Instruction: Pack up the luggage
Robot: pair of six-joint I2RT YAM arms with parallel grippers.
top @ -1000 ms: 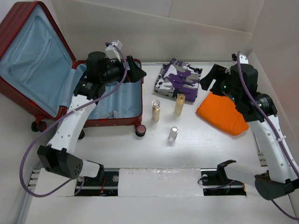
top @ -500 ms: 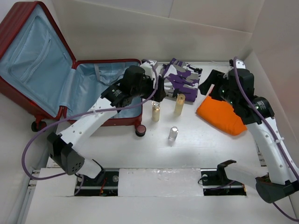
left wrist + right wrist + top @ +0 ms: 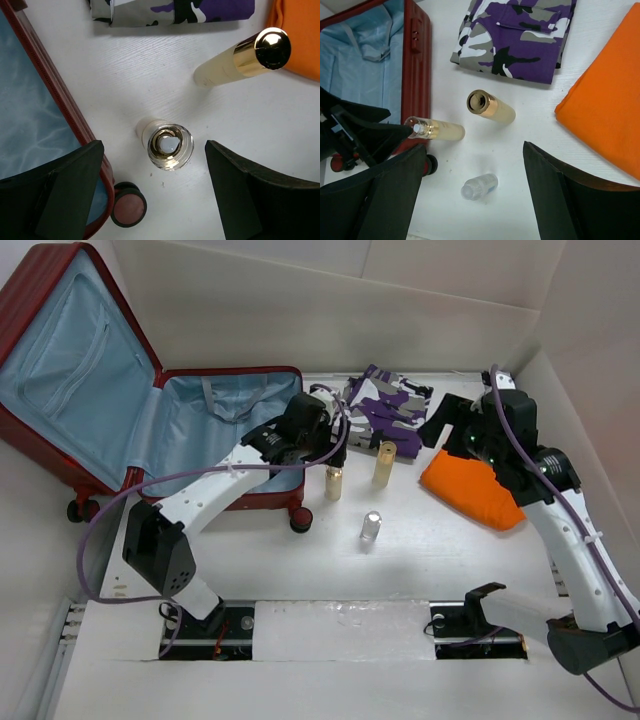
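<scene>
A: Where is the luggage (image 3: 150, 430)?

B: It lies open at the left of the table (image 3: 440, 560). The lid leans back against the left wall and the blue-lined base lies flat. The left edge of the top view cuts off the lid's far corner. The left arm hides part of the base's right rim.

A: Left claw (image 3: 157, 190)?

B: Spread wide, just right of the luggage rim and above a black wheel (image 3: 129, 211). A standing bottle with a clear cap (image 3: 170, 146) shows between the fingers, with a gap on each side and no contact. The fingertips are in frame in the wrist view, but I cannot tell their height against the bottle.

A: Other items?

B: A gold-capped bottle (image 3: 384, 463) stands just right of the first one. A small clear bottle (image 3: 371, 527) stands nearer the arm bases. A folded purple camouflage cloth (image 3: 385, 410) lies beyond the bottles; in the left wrist view its top is cut off. An orange cloth (image 3: 475, 485) lies at the right, partly under the right arm.

A: Right claw (image 3: 475, 190)?

B: Spread, holding nothing, up above the table between the two cloths. Its fingertips are also in frame.
</scene>
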